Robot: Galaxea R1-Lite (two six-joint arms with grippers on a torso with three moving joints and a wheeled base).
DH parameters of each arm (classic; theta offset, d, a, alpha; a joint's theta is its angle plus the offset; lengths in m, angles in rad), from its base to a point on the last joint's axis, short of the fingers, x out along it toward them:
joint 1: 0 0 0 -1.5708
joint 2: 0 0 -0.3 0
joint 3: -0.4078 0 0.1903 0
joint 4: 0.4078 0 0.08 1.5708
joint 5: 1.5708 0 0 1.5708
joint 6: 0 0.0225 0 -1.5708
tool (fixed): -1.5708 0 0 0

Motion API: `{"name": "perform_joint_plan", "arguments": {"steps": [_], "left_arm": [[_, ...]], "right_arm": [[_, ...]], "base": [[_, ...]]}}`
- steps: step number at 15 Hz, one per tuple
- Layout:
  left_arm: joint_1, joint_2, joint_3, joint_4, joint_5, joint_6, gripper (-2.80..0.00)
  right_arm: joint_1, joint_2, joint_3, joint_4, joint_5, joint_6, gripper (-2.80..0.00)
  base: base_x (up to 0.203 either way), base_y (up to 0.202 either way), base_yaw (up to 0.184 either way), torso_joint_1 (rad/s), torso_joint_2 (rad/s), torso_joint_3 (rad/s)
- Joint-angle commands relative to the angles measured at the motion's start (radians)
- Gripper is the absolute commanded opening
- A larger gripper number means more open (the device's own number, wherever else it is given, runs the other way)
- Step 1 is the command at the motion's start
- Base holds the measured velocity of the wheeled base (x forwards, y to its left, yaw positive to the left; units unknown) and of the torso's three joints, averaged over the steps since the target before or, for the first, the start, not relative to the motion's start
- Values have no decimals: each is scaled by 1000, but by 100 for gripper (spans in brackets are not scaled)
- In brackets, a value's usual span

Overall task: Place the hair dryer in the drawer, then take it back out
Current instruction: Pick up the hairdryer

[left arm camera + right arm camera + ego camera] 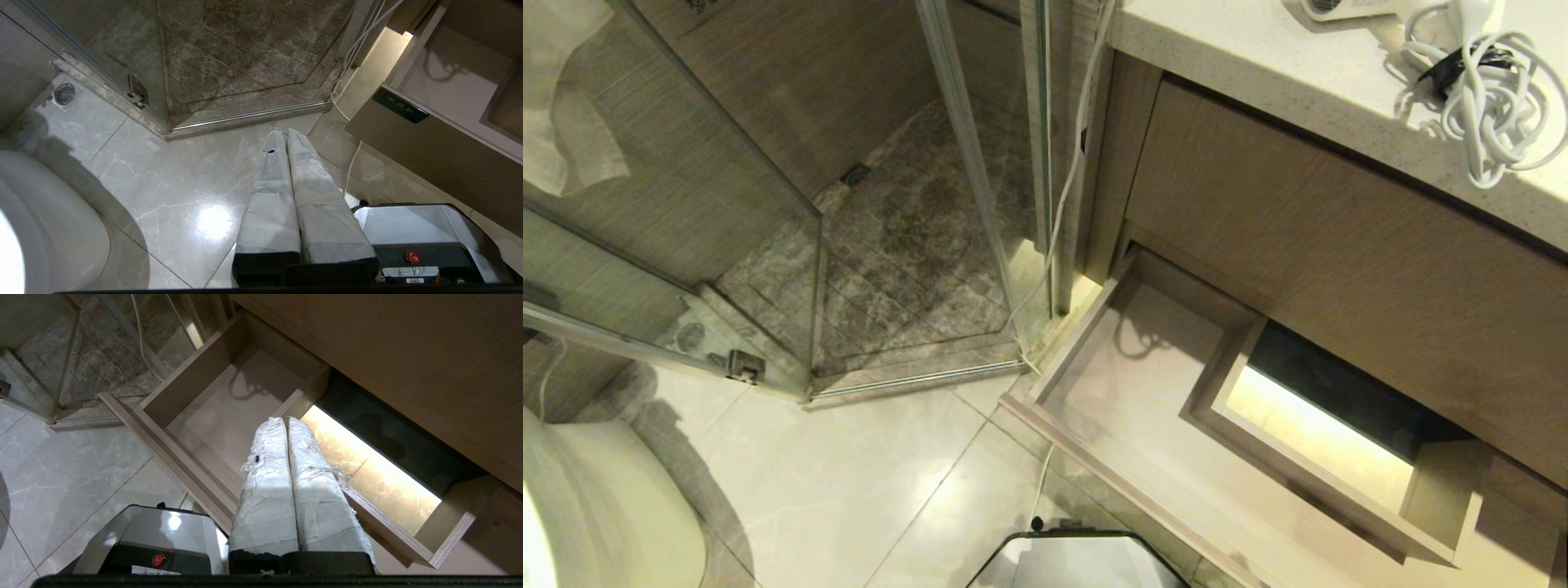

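The white hair dryer (1347, 8) lies on the pale counter (1258, 65) at the top right, mostly cut off by the frame edge, its white cord (1490, 102) heaped beside it. Below the counter the light-brown drawer (1123, 408) stands pulled out with nothing in it; the boxed cut-out (1319, 429) sits at its back. The drawer (229, 416) also fills the right wrist view. My right gripper (285, 419) hangs shut and empty above the drawer's front part. My left gripper (284, 132) is shut and empty over the floor tiles, left of the drawer (453, 90). Neither arm shows in the head view.
A glass shower enclosure (882, 245) stands left of the vanity, its door hinge (745, 366) low on the floor. A white toilet (596, 506) is at the bottom left. A thin white cable (1062, 196) runs down beside the cabinet. My base (1078, 559) sits before the drawer.
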Motion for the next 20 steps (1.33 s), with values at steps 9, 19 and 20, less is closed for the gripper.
{"name": "perform_joint_plan", "arguments": {"steps": [9,19,20], "left_arm": [[-1,0,2,0,0,0,-280],[-1,0,2,0,0,0,-280],[-1,0,2,0,0,0,-280]], "right_arm": [[1,-39,40,-1,0,-2,-280],[1,-39,40,1,2,-4,-280],[1,-39,40,1,0,-2,-280]], "base": [[0,0,15,84,-153,-72],[1,-8,165,249,-468,-222],[3,-4,150,32,-85,-36]]}}
